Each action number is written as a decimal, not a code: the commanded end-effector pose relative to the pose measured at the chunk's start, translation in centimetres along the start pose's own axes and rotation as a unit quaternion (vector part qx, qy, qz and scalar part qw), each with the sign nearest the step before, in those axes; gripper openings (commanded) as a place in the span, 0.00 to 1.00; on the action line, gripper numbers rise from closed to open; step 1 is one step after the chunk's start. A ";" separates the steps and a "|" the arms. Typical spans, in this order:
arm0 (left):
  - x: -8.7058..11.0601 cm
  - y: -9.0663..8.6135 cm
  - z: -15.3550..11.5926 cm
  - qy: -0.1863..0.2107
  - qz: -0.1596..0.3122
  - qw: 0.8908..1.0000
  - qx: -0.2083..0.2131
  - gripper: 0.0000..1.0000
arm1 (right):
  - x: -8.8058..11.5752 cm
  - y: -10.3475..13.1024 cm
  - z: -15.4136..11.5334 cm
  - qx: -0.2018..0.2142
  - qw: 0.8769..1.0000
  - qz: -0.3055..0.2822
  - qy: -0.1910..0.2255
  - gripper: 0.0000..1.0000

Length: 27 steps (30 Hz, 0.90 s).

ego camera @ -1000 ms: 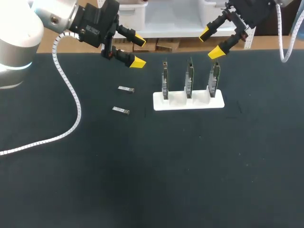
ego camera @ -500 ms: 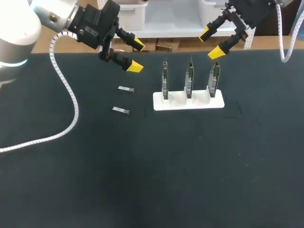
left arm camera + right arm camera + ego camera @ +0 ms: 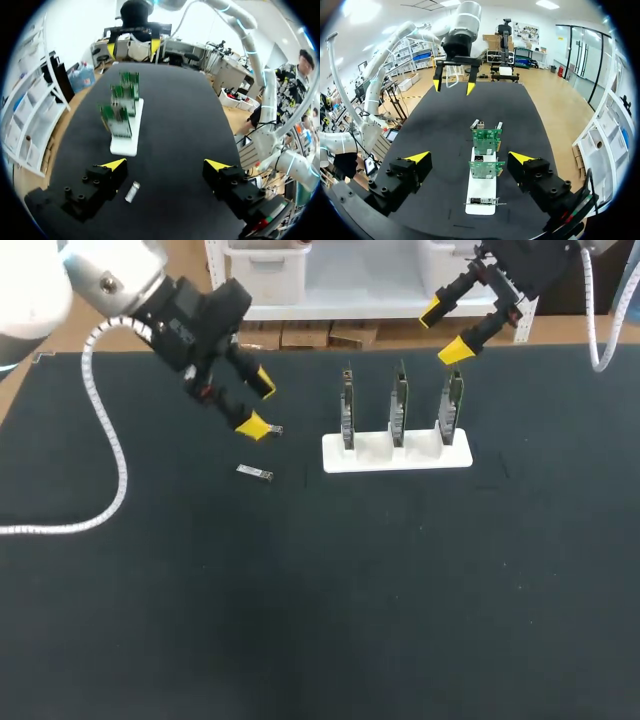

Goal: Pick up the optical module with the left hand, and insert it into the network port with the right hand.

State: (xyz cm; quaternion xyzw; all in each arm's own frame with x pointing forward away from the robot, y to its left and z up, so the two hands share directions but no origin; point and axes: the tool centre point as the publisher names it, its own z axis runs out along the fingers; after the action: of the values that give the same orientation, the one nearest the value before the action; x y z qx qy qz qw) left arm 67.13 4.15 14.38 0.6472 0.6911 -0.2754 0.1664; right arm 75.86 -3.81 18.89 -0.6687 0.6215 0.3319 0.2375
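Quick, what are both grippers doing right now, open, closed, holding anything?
Left gripper: open, holding nothing; an optical module lies on the table between its fingers.
Right gripper: open, holding nothing.

No text, number or sign could be read anywhere. The optical module [image 3: 132, 192], lying on the table between the spread fingers of the left gripper [image 3: 165, 164], was too small to show any legible label. The green boards [image 3: 120, 120] ahead of that gripper, standing in the white holder [image 3: 124, 145], carried no print that could be made out.
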 end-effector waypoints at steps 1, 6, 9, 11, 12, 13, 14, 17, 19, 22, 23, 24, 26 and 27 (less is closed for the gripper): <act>2.3 -1.2 0.4 0.014 -0.009 1.000 -0.022 1.00 | 0.0 0.0 0.0 0.001 1.000 0.000 0.000 1.00; 4.1 -1.0 1.1 0.025 -0.008 0.999 -0.030 1.00 | 0.0 0.0 0.0 0.001 1.000 0.000 0.000 1.00; 4.7 -0.7 1.3 0.034 -0.014 0.999 -0.030 1.00 | 0.0 0.0 0.0 0.001 1.000 0.000 0.000 1.00; 5.0 -0.5 1.5 0.042 -0.018 0.999 -0.026 1.00 | 0.0 0.0 0.0 0.001 1.000 0.000 0.000 1.00; 5.1 -0.4 1.6 0.039 -0.015 0.999 -0.024 1.00 | 0.0 0.0 0.0 0.001 1.000 0.000 0.000 1.00; 5.3 -0.2 1.6 0.042 -0.025 0.999 -0.018 1.00 | 0.0 0.0 0.0 0.001 1.000 0.000 0.000 1.00; 5.4 -0.1 1.7 0.034 -0.030 0.999 -0.015 1.00 | 0.0 0.0 0.0 0.001 1.000 0.000 0.000 1.00; 5.5 -0.1 1.6 0.010 -0.032 0.999 -0.023 1.00 | 0.0 0.0 0.0 0.001 1.000 0.000 0.000 1.00; 5.5 -0.1 1.6 0.010 -0.032 0.999 -0.023 1.00 | 0.0 0.0 0.0 0.001 1.000 0.000 0.000 1.00; 5.5 -0.1 1.6 0.010 -0.032 0.999 -0.023 1.00 | 0.0 0.0 0.0 0.001 1.000 0.000 0.000 1.00; 5.5 -0.1 1.6 0.010 -0.032 0.999 -0.023 1.00 | 0.0 0.0 0.0 0.001 1.000 0.000 0.000 1.00; 5.5 -0.1 1.6 0.010 -0.032 0.999 -0.023 1.00 | 0.0 0.0 0.0 0.001 1.000 0.000 0.000 1.00; 5.5 -0.1 1.6 0.010 -0.032 0.999 -0.023 1.00 | 0.0 0.0 0.0 0.001 1.000 0.000 0.000 1.00; 4.9 0.2 1.5 0.047 -0.020 0.998 -0.024 1.00 | 0.0 0.0 0.0 0.001 1.000 0.000 0.000 1.00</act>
State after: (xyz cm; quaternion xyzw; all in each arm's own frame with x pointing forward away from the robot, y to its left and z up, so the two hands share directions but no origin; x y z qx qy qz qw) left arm 66.39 7.60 9.91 0.6242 0.7186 -0.2585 0.1647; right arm 75.86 -3.81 18.88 -0.6687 0.6215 0.3319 0.2375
